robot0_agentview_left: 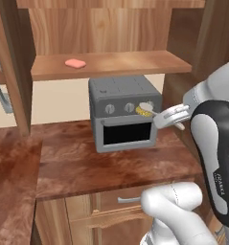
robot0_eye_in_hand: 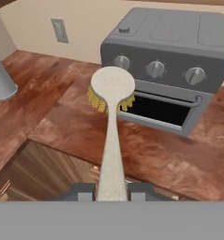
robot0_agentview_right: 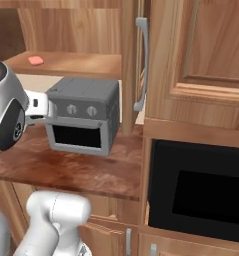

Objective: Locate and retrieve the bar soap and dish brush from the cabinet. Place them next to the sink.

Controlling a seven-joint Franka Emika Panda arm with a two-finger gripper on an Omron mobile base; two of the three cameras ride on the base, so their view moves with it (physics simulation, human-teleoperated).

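Left base view gives us the open cabinet (robot0_agentview_left: 106, 33), and on its plank shelf the bar soap (robot0_agentview_left: 75, 63) lies flat toward the shelf's left end, near the front edge. Below the shelf a grey toaster oven (robot0_agentview_left: 125, 112) stands on the reddish-brown counter (robot0_agentview_left: 87, 167), toward the counter's back edge, with bare counter in front of it and to its left. We see the gripper (robot0_agentview_left: 169, 116) just to the right of the oven's face, and the dish brush (robot0_agentview_left: 145, 109) reaches from it across the oven's knob panel, so the oven is the nearest thing in the way. In the right base view a cabinet door (robot0_agentview_right: 141, 60) with a long silver handle stands edge-on just right of the oven, and a dark wall oven (robot0_agentview_right: 201, 195) fills the lower right. From the hand view we find the pincer closed on the end of the brush's pale handle, its round head and yellow bristles out ahead over the counter, before the oven's door.
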